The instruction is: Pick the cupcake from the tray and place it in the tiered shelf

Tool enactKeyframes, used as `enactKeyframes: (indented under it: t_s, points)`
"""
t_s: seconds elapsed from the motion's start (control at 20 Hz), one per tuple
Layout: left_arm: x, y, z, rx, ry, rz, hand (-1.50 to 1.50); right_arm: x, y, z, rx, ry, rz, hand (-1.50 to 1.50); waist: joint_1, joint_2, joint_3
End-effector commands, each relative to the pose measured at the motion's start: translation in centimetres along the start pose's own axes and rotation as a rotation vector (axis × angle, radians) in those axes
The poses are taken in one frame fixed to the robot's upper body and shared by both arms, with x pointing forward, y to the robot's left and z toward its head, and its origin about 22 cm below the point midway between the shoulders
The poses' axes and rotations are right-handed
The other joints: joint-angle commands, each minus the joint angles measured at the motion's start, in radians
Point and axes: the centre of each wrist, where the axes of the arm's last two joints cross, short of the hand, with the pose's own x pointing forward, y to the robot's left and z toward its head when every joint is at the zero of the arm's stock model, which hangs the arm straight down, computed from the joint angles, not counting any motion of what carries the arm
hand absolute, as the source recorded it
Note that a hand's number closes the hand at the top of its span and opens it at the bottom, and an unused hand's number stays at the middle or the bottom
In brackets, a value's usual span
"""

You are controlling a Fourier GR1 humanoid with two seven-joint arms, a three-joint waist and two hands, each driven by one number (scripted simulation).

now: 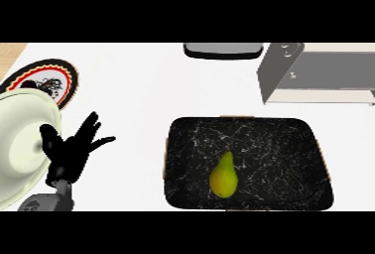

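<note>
A black marbled tray (293, 149) lies on the white counter at the lower right of the head view. On it rests a yellow-green pear (223, 176), left of the tray's middle. No cupcake shows on the tray. The grey tiered shelf (278, 69) stands at the upper right, beyond the tray. My left hand (72, 149) rests open at the lower left, fingers spread and pointing up, well apart from the tray. My right hand is out of sight.
A large pale green plate (22, 134) lies at the left edge beside my left hand. Behind it sits a round plate with a black, red and white pattern (45, 79). A dark grey object (222, 49) lies at the counter's far edge.
</note>
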Motion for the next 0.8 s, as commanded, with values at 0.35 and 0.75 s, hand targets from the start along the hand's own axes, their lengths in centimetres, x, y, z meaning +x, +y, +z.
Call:
enactKeyframes:
  t_s: [0.35, 0.75]
  points:
    - [-1.6, 0.8, 0.1, 0.004, 0.078, -0.011, 0.0, -2.5, 2.5, -5.3, 0.016, -0.028, 0.098, 1.5, 0.004, 0.006, -0.003]
    - [-1.3, 0.8, -0.1, 0.013, 0.064, -0.009, 0.0, -2.5, 5.5, -8.1, -0.008, -0.027, 0.089, 1.5, 0.004, 0.006, -0.004]
